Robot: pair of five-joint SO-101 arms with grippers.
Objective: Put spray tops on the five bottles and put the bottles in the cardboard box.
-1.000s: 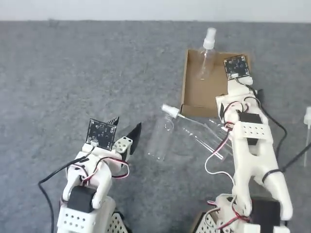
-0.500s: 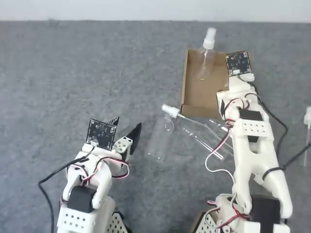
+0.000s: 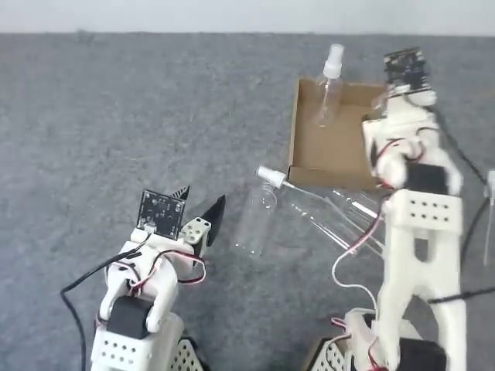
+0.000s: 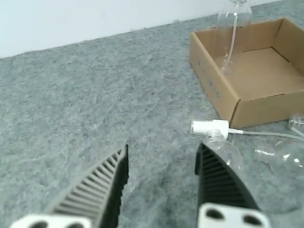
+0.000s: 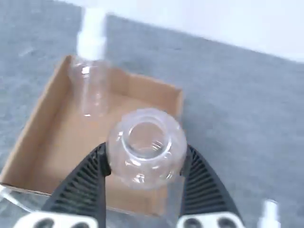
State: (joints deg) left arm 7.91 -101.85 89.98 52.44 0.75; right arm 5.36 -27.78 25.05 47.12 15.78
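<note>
My right gripper is shut on a clear bottle with an open neck, held upright over the cardboard box. Inside the box stands a bottle with a spray top, against the far wall. My left gripper hangs open over the carpet with nothing between its fingers. Just beyond it lies a capless bottle, and a loose spray top with its tube lies at that bottle's mouth. More clear bottles lie beside the right arm.
Another spray top sits at the right edge of the grey carpet. The box's near wall stands between the lying bottles and the box floor.
The right arm has risen over the box, carrying the bottle. The left arm has kept still.
</note>
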